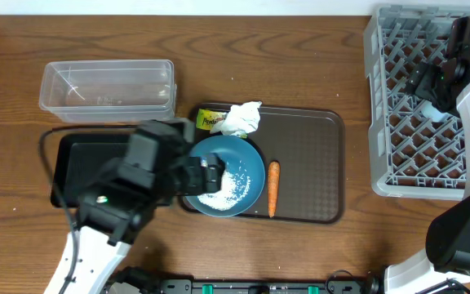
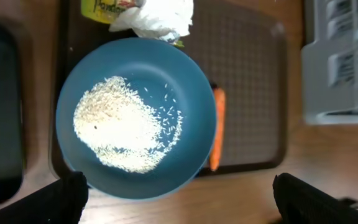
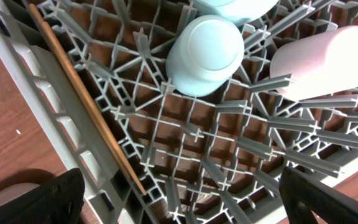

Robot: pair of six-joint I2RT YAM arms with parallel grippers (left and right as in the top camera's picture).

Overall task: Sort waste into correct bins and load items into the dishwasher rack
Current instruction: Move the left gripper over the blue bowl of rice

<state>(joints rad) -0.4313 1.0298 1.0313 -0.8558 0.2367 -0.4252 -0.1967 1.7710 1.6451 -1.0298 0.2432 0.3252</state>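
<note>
My left gripper hangs wide open over the dark-blue plate of rice on the serving tray; napkin, wrapper and carrot lie unsorted; my right gripper, equally wide and empty, hovers over the dishwasher rack, already holding bowl, cup and chopstick.

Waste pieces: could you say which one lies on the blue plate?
The loose white rice; napkin, wrapper and carrot lie outside it, on the brown tray.

A light-grey plastic lattice rack sits on the brown wooden bench. A thin wooden chopstick lies along its left wall. An upturned light-blue bowl rests just beside a pink cup on its side. 2 black fingers stand wide apart below.
</note>
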